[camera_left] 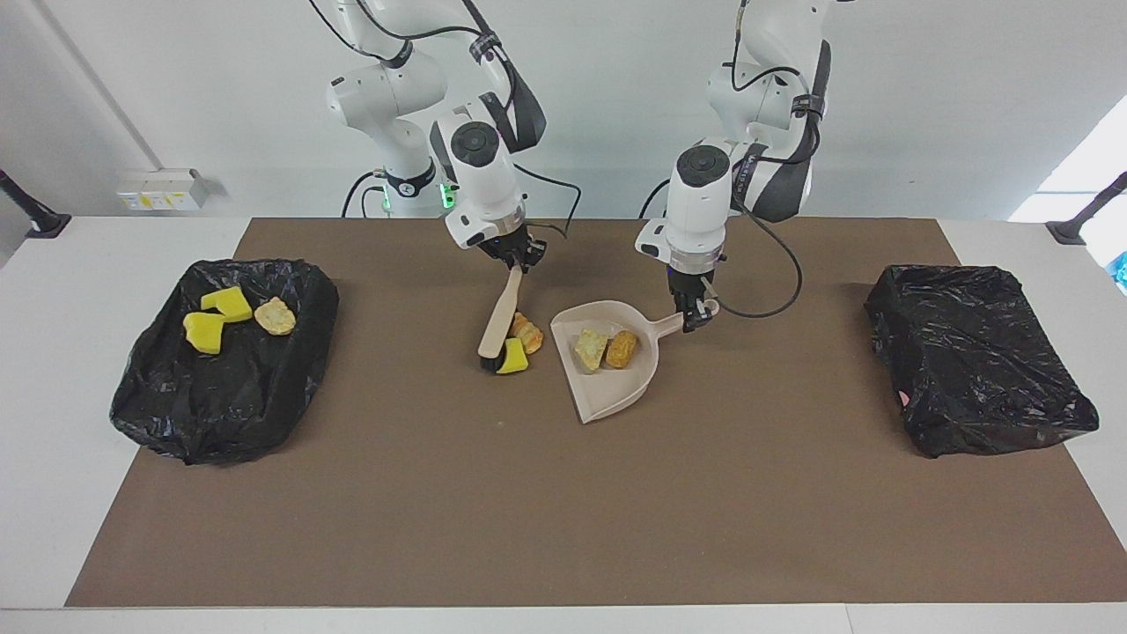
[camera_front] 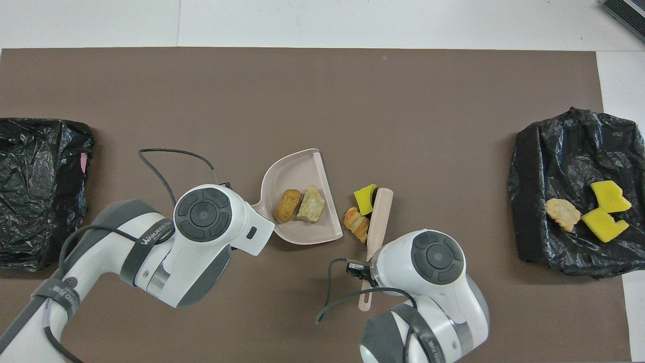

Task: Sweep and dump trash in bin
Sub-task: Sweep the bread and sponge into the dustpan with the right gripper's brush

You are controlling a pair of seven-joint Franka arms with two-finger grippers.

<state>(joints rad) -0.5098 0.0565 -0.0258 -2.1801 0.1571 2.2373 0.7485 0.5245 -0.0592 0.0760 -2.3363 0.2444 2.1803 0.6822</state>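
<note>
i've got both arms [camera_left: 704,202] reaching down over the middle of the table right now. my left gripper [camera_left: 696,315] hangs almost straight down from its wrist, fingers clamped tight on the dustpan handle [camera_left: 673,323]. my right arm [camera_left: 480,167] comes in at a lean, forearm angled toward the left arm's end, wrist tilted. the right gripper [camera_left: 519,258] is pinched closed on the upper handle of the brush [camera_left: 498,319], which slopes down from it. from overhead i mostly just see the two wrist housings, the fingers tucked under them.
</note>
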